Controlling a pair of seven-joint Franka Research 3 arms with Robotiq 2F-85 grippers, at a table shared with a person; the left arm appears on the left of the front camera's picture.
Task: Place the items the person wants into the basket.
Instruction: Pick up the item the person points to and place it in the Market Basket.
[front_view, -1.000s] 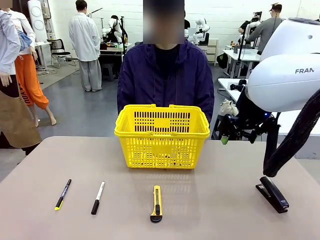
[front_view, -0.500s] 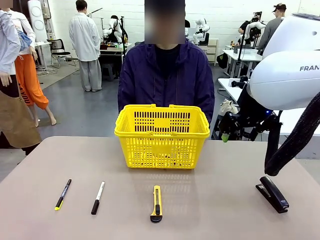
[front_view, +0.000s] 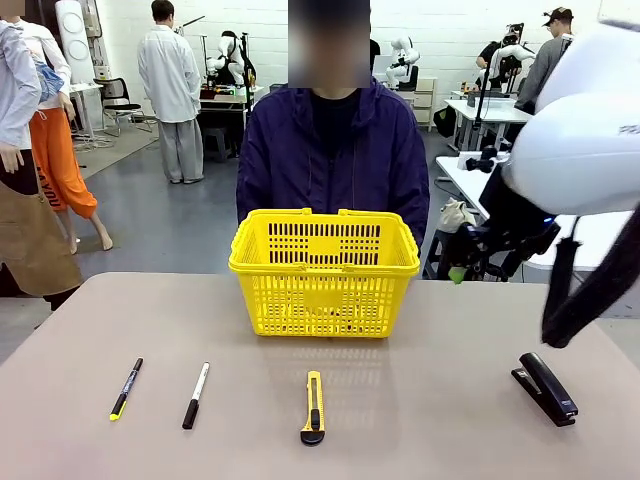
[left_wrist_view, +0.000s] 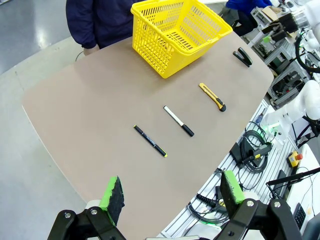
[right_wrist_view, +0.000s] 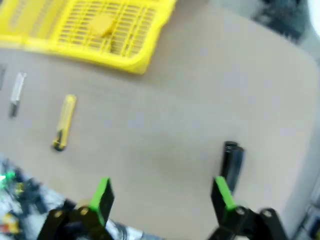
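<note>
Wide, empty at right gripper (right_wrist_view: 162, 192) and left gripper (left_wrist_view: 172, 192); right one well clear above blurred black hinged stapler (right_wrist_view: 231, 157), no risk of shoving it.

Right arm (front_view: 585, 140) is a fat glossy white shell at 3 o'clock in the front view, black braided cable sleeve (front_view: 590, 290) running off it toward 5. Left gripper (left_wrist_view: 172, 190): black fingers, bright green pads (left_wrist_view: 114, 192), round pivot bolts at the knuckles. Right gripper (right_wrist_view: 162, 194) looks the same, just blurry.
</note>
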